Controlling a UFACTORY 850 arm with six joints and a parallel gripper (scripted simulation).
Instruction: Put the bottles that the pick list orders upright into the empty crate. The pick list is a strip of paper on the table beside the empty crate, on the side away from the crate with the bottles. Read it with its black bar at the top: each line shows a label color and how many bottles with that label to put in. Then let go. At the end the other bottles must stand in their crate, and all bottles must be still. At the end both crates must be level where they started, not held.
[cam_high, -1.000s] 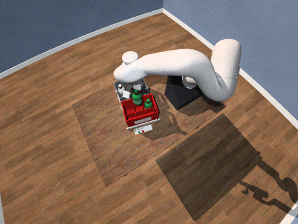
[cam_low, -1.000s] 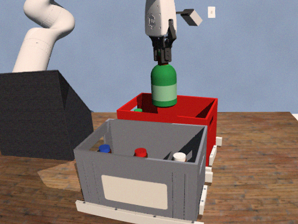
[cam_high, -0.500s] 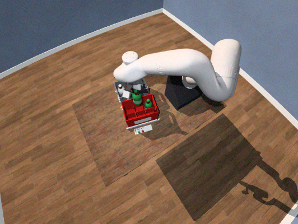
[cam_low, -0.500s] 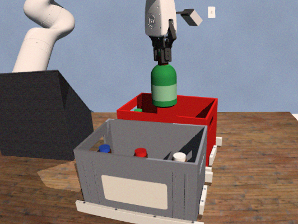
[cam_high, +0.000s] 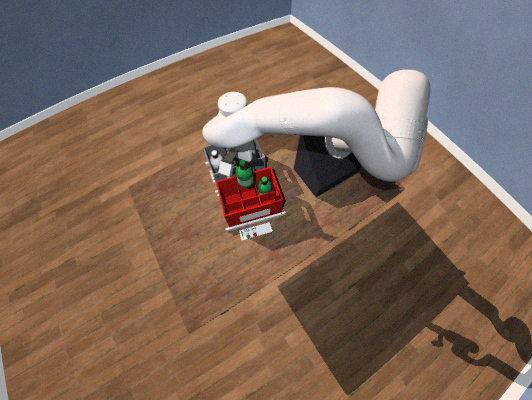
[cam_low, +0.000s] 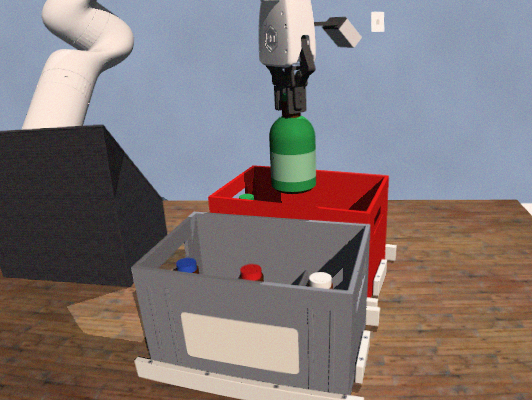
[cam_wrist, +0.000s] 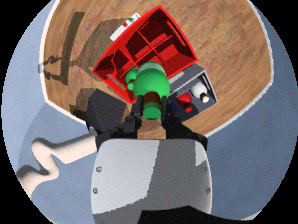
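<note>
Gripper (cam_low: 290, 102) (cam_wrist: 151, 102), black angular linkages under a smooth rounded white housing, is clenched on the neck of a green bottle (cam_high: 245, 176) (cam_low: 293, 162) (cam_wrist: 151, 85). Bottle: upright, glossy, domed shoulder, cylindrical body, pale green label band; held over the red crate (cam_high: 254, 216) (cam_low: 300, 212) (cam_wrist: 179, 70), base near rim height in the exterior view. Red crate: smooth, boxy, thin divider walls forming rectangular compartments, handle slots, pale rectangular panel on one side. A second green bottle (cam_high: 265, 186) (cam_low: 246, 197) (cam_wrist: 131, 79) stands inside it. Grey crate (cam_high: 264, 161) (cam_low: 240, 320) (cam_wrist: 216, 90) just beside: matte, straight-walled, rounded-corner cream panel. Inside: blue-capped bottle (cam_low: 186, 266), red-capped bottle (cam_low: 251, 272) (cam_wrist: 184, 102), white-capped bottle (cam_high: 215, 159) (cam_low: 320, 280) (cam_wrist: 200, 91). White strips (cam_high: 257, 221) (cam_low: 240, 382), narrow and screw-dotted, lie along the crate bases. Pick list (cam_high: 256, 231) (cam_wrist: 124, 28), flat white paper rectangle with green and red marks, lies beside the red crate, away from the grey one; its digits are too small to read. Arm pedestal (cam_high: 318, 177) (cam_low: 55, 205) (cam_wrist: 106, 111) is a dark, slant-faced block. Floor is brown wood grain.
</note>
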